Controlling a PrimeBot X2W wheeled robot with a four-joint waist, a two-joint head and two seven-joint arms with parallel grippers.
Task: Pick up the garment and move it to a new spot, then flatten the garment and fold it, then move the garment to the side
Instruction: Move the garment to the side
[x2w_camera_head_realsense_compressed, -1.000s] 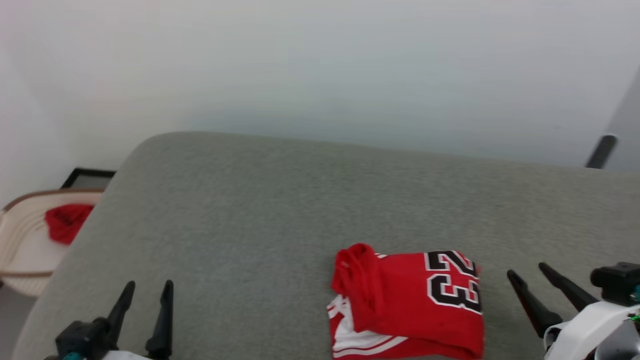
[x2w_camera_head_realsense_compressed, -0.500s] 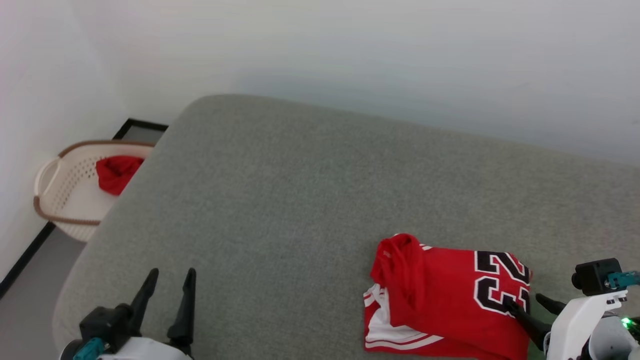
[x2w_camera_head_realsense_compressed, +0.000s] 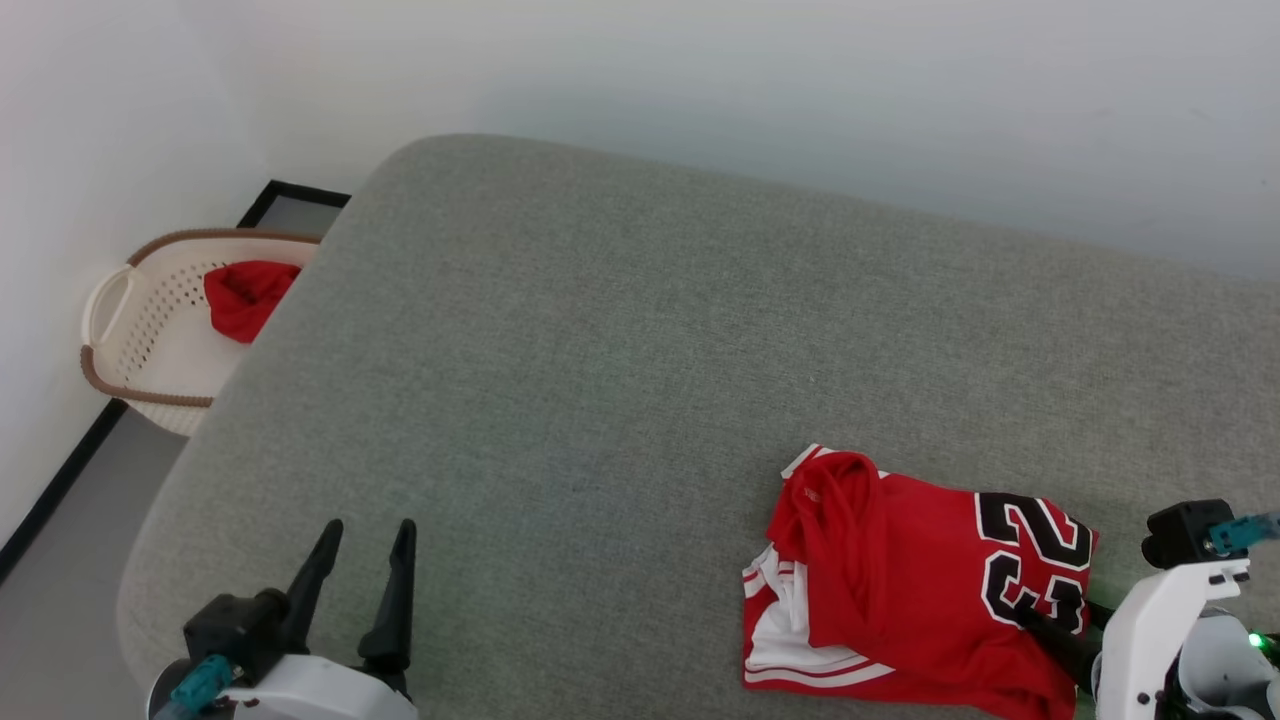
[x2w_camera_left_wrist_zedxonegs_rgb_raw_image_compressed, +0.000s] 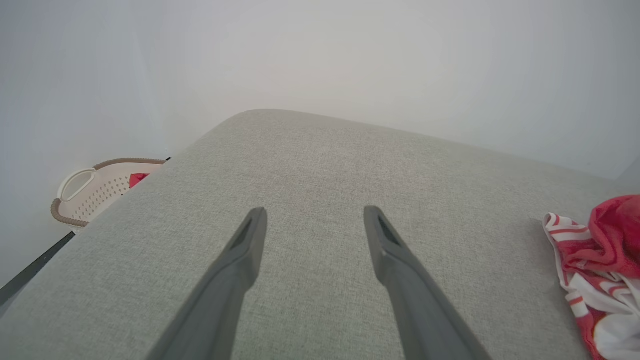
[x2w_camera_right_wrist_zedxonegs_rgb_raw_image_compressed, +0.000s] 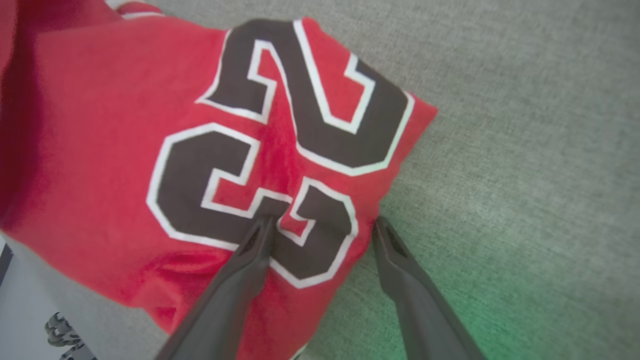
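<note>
The garment (x2w_camera_head_realsense_compressed: 900, 570), a red jersey with white side panels and a black 23, lies folded on the grey cushioned surface (x2w_camera_head_realsense_compressed: 620, 380) at the near right. My right gripper (x2w_camera_head_realsense_compressed: 1055, 610) is open at its right end. In the right wrist view the right gripper (x2w_camera_right_wrist_zedxonegs_rgb_raw_image_compressed: 322, 222) has one finger over the number on the garment (x2w_camera_right_wrist_zedxonegs_rgb_raw_image_compressed: 150, 125) and the other just past the cloth's edge, over grey fabric. Whether the tips touch the cloth I cannot tell. My left gripper (x2w_camera_head_realsense_compressed: 368, 530) stands open over bare surface at the near left. The left wrist view shows the left gripper (x2w_camera_left_wrist_zedxonegs_rgb_raw_image_compressed: 314, 210) empty, with the garment (x2w_camera_left_wrist_zedxonegs_rgb_raw_image_compressed: 600, 250) far right.
A cream perforated basket (x2w_camera_head_realsense_compressed: 140, 330) holding a plain red cloth (x2w_camera_head_realsense_compressed: 245, 295) stands on the floor past the surface's left edge, against the white wall. The basket (x2w_camera_left_wrist_zedxonegs_rgb_raw_image_compressed: 95, 185) also appears in the left wrist view. The surface's rounded far-left corner (x2w_camera_head_realsense_compressed: 400, 160) lies near the wall.
The head camera has turned, shifting the whole picture. The right gripper, earlier apart to the garment's right, now reaches over its numbered end. The left gripper keeps its open stance.
</note>
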